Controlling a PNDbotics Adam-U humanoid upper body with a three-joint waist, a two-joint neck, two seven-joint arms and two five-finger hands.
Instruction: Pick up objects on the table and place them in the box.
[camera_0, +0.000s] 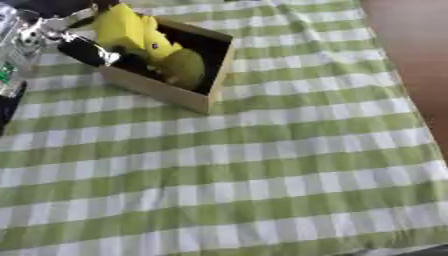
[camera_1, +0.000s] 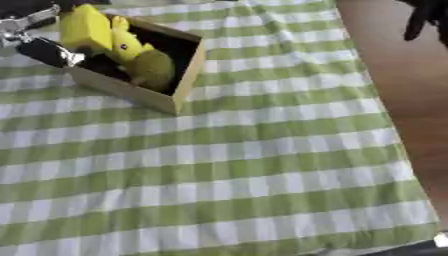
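Left hand (camera_0: 83, 50), black with silver joints, reached in from the upper left over the near-left rim of the box (camera_0: 166, 92); a bright-yellow block was by its fingers, at the box's left end, but whether they curled round it or anything else could not be told. Right hand (camera_1: 426, 17), dark, showed only at the upper right corner of the right eye view, off the counter's edge, fingers hanging down and relaxed.

Box: shallow, rectangular, pale tan walls like cardboard or light wood, dark lining, set askew at the upper left of the counter.

Contents: one yellow plush toy (camera_0: 159, 46) with a small dark eye; one rounded olive-green fruit-like object (camera_0: 184, 67), matte, near the middle.

Counter (camera_0: 262, 165): covered by a green-and-white checked cloth, soft, lightly wrinkled. Brown floor (camera_1: 411, 100) lay to the right.
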